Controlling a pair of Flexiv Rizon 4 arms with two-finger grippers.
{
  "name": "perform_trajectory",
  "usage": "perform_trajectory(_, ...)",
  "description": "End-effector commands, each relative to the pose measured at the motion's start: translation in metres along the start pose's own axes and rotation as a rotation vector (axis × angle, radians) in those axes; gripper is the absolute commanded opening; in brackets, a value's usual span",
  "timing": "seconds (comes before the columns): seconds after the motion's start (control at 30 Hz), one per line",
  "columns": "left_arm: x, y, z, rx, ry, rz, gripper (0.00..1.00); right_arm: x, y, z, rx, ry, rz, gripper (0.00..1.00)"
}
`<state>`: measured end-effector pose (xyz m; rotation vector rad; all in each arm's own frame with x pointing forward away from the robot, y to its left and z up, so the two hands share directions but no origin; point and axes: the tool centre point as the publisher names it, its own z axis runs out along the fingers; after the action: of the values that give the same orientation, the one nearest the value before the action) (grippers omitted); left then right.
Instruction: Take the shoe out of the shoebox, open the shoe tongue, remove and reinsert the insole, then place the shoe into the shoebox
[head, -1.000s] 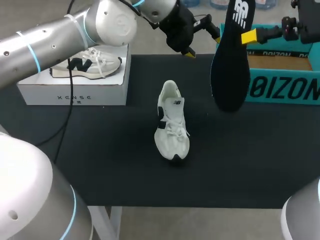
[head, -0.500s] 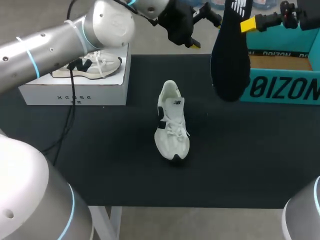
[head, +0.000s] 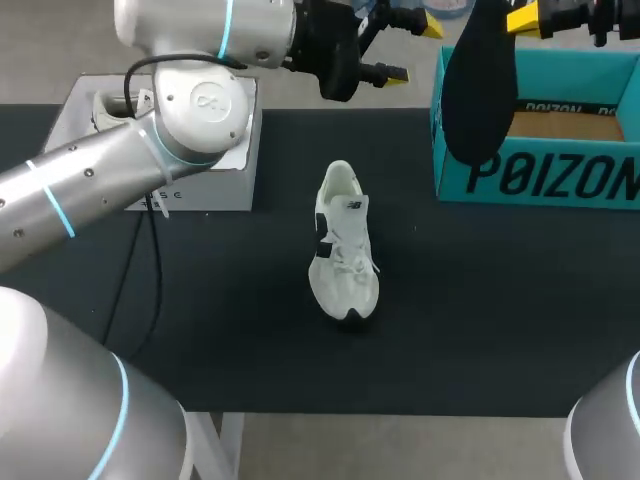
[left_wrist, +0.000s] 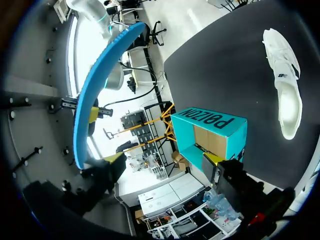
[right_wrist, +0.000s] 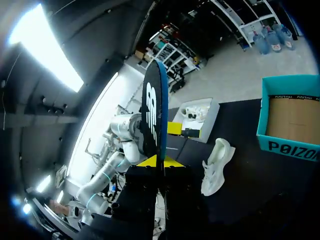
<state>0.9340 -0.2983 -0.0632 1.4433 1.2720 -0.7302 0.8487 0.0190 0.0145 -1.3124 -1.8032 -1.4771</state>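
At the left, a white cardboard box (head: 205, 190) is seen on the black worktop (head: 200, 330), partly covered by the silver left arm (head: 90, 190). The left jaws are spread wide with nothing between them, up over the worktop's far edge.

In the middle, a white lace-up sports shoe (head: 344, 245) is set upright on its sole, well apart from both boxes. Its long axis runs from far to near, with the toe pointed at the near edge and the heel opening turned to the far edge.

Further right, a long dark insole with a blue underside (head: 478, 90) is hung nearly upright in the air, long axis vertical and broader end downward. It is pinched near its upper end by the right jaws. Its lower end is seen across the left corner of the open teal cardboard shoebox (head: 545, 175), which is placed at the worktop's far right.
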Motion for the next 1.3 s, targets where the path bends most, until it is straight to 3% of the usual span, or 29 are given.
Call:
perform_trajectory(0.03,0.000,-0.003,-0.015,0.080,-0.382,0.017,1.00,-0.015,0.030,0.005,0.070,0.043,0.047,0.00)
perform_trajectory(0.13,-0.008,-0.005,-0.021,0.119,-0.449,0.036,1.00,-0.024,0.036,0.006,0.099,0.039,0.085,0.00)
perform_trajectory(0.47,-0.029,-0.012,-0.015,0.155,-0.519,0.088,1.00,-0.037,0.047,0.030,0.193,-0.006,0.174,0.00)
perform_trajectory(0.9,-0.041,-0.022,0.001,0.133,-0.457,0.059,1.00,-0.041,0.051,0.059,0.223,-0.055,0.218,0.00)
perform_trajectory(1.0,-0.039,-0.023,0.002,0.114,-0.439,0.050,0.88,-0.042,0.052,0.059,0.219,-0.076,0.223,0.00)
perform_trajectory(1.1,-0.035,-0.025,0.005,0.094,-0.405,0.056,0.09,-0.043,0.053,0.060,0.214,-0.082,0.228,0.00)
perform_trajectory(1.13,-0.034,-0.026,0.007,0.091,-0.395,0.052,0.00,-0.044,0.053,0.060,0.213,-0.083,0.230,0.00)
perform_trajectory(1.3,-0.027,-0.029,0.015,0.073,-0.383,0.051,0.00,-0.044,0.052,0.062,0.200,-0.087,0.250,0.00)
